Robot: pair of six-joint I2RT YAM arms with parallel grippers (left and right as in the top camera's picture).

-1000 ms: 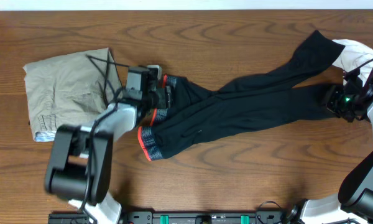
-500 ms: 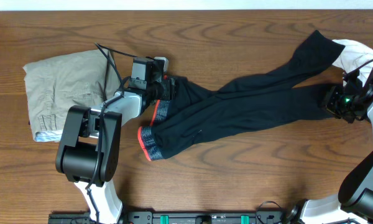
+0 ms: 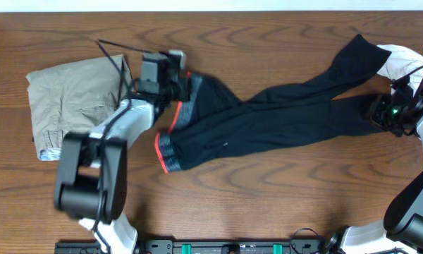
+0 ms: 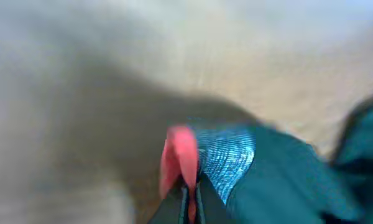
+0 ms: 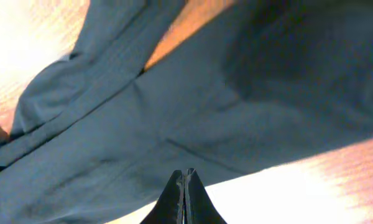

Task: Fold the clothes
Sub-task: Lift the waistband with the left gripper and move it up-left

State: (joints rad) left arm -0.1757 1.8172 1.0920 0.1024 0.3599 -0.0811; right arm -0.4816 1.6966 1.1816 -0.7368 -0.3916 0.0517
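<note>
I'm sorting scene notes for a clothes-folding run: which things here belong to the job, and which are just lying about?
Part of the job:
- black leggings, spread across the middle
- tan trousers, folded at the left
- white garment, bunched at the far right

Just there:
- the wooden table; nothing else loose shows

The long black leggings (image 3: 282,113) are soft matt cloth, their grey waistband (image 3: 168,154) finely ribbed. The folded khaki-tan trousers (image 3: 70,106) are matt creased cloth. The brown surface (image 3: 268,204) is smooth grained wood, faintly glossy.
</note>
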